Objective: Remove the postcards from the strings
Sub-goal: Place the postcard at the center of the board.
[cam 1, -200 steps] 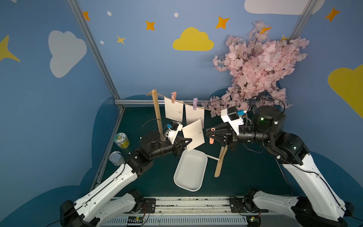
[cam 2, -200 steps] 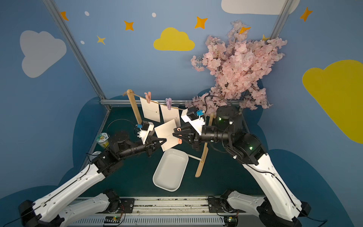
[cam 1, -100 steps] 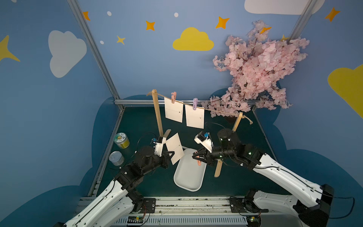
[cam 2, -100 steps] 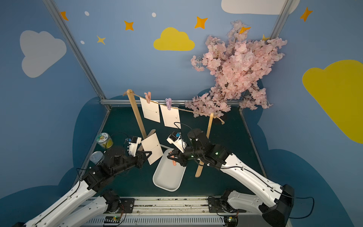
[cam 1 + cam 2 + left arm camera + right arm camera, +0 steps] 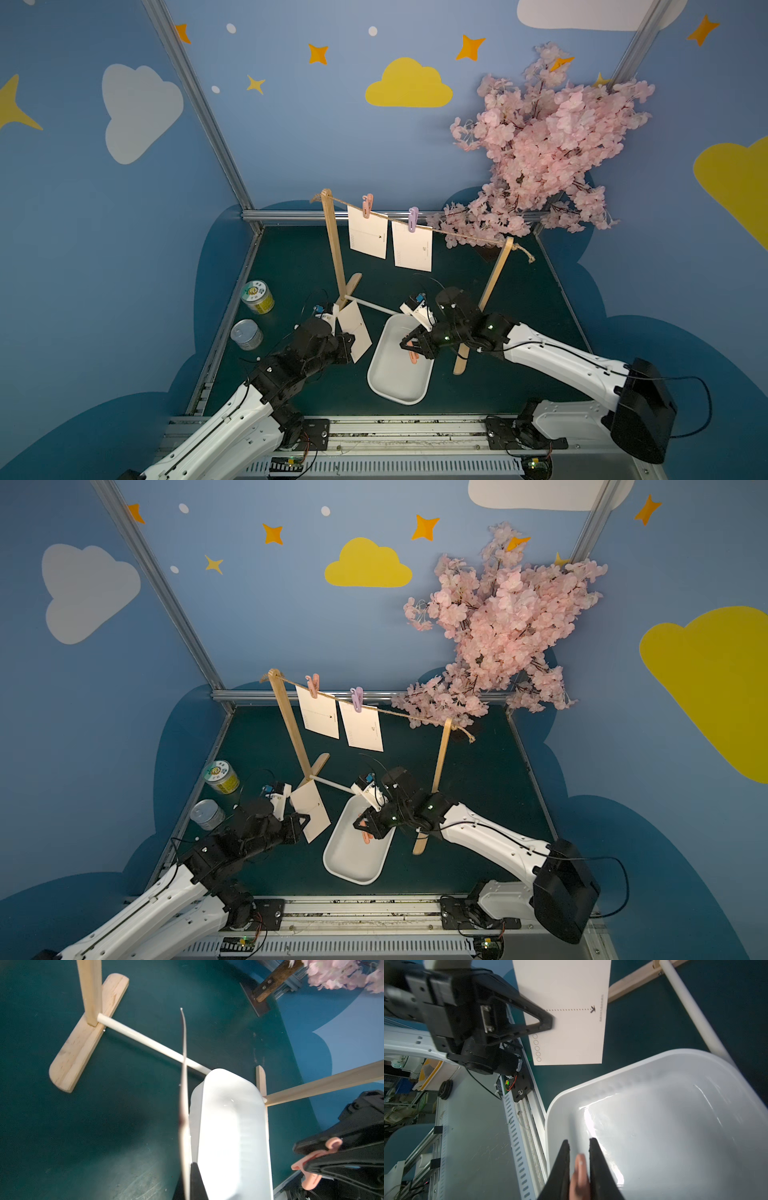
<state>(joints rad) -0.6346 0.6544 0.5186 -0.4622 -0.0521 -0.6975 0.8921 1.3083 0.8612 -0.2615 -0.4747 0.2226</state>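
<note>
L gripper (image 5: 347, 338) clamped on 1 postcard (image 5: 355, 328), low, just beside 1 white tray (image 5: 395, 384). R gripper (image 5: 409, 343) pinches 1 peach peg (image 5: 412, 357) over tray. 2 cans (image 5: 257, 296) (image 5: 246, 334) at L edge. Farthest: 2 postcards (image 5: 368, 232) (image 5: 412, 249) hang by 2 pegs (image 5: 367, 205) (image 5: 413, 218) on 1 twine (image 5: 461, 235) btw 2 uprights (image 5: 334, 249) (image 5: 494, 270).

Blue walls (image 5: 291, 145) (yellow clouds (image 5: 408, 85), orange stars (image 5: 469, 46)) enclose a dark green floor (image 5: 291, 257).
</note>
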